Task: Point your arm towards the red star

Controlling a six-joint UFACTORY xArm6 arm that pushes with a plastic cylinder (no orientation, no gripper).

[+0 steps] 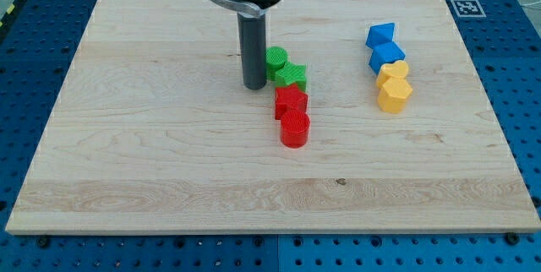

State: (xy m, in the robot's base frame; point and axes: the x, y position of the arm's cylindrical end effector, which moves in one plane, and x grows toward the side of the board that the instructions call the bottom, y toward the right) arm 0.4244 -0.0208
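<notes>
My tip point(254, 86) just left of green star point(291, 74); red star point(290, 100) lower right.

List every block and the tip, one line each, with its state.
my tip: down on the board, just left of the green blocks
green cylinder: upright, touching green star
green star: flat, above red star
red star: flat, touching red cylinder
red cylinder: upright
blue blocks: paired
yellow blocks: paired

Bright, even light; sharp focus, faint shadows.
</notes>
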